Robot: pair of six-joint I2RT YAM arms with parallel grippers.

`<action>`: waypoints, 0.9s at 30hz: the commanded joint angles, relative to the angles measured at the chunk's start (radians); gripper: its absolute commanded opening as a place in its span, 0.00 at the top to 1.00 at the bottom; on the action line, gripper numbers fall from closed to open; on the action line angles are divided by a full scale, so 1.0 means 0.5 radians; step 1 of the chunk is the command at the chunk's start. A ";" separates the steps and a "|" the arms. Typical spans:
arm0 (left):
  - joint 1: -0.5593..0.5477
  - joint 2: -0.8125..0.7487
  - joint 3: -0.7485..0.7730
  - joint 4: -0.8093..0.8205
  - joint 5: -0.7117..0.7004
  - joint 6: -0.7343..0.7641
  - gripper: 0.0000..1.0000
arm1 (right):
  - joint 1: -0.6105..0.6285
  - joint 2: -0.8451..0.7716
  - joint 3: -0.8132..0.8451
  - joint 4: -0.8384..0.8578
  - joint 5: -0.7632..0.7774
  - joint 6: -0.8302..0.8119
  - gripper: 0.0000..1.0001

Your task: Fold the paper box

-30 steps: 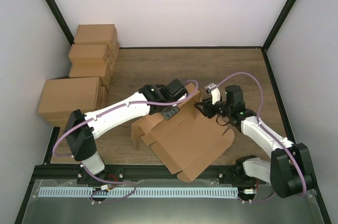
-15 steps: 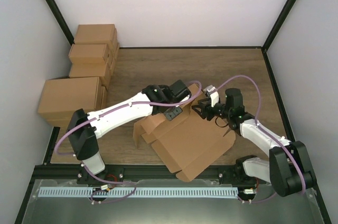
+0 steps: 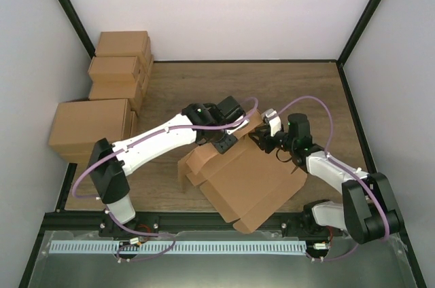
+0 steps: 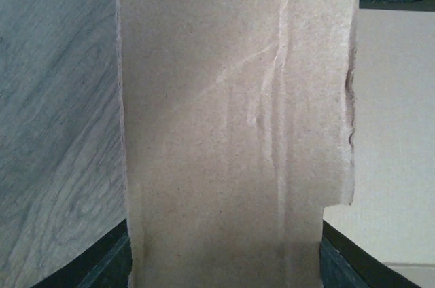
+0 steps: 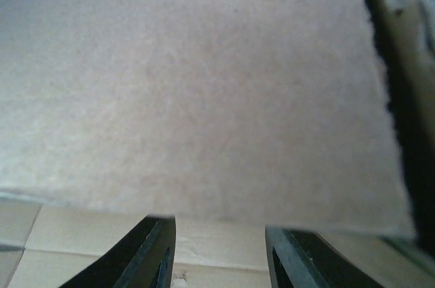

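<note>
The paper box (image 3: 255, 183) lies partly unfolded on the wooden table, a brown die-cut sheet with notched flaps. My left gripper (image 3: 224, 141) sits at its far edge. In the left wrist view a narrow flap (image 4: 231, 132) fills the whole gap between the two dark fingers (image 4: 102, 267), so the left gripper (image 4: 224, 264) is shut on that flap across its width. My right gripper (image 3: 262, 140) faces it from the right at the same far edge. In the right wrist view its fingers (image 5: 153, 254) stand apart below a blurred cardboard panel (image 5: 204, 84); the right gripper (image 5: 217, 227) is open and grips nothing.
Several closed brown cartons (image 3: 112, 70) are stacked against the left wall, a larger one (image 3: 92, 125) nearest. White walls close in the table on three sides. The arm bases and a metal rail (image 3: 217, 244) run along the near edge.
The paper box has slid a little to the right with the left gripper. The right gripper has barely moved, and its jaws widened slightly.
</note>
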State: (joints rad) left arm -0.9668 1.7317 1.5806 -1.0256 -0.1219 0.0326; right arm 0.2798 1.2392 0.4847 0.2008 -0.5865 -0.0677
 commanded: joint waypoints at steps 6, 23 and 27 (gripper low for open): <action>-0.021 0.082 0.024 -0.167 0.239 0.068 0.45 | 0.039 -0.027 -0.042 0.416 0.254 0.231 0.57; -0.011 0.108 0.005 -0.164 0.148 0.024 0.45 | 0.261 -0.266 -0.169 0.201 0.545 0.481 0.44; -0.004 0.105 -0.014 -0.151 0.132 0.018 0.45 | 0.260 -0.286 -0.142 0.051 0.497 0.465 0.44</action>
State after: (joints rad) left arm -0.9588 1.7542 1.5982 -1.0275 -0.1043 0.0303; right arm 0.4057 1.1160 0.3782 0.3019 -0.3202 0.1627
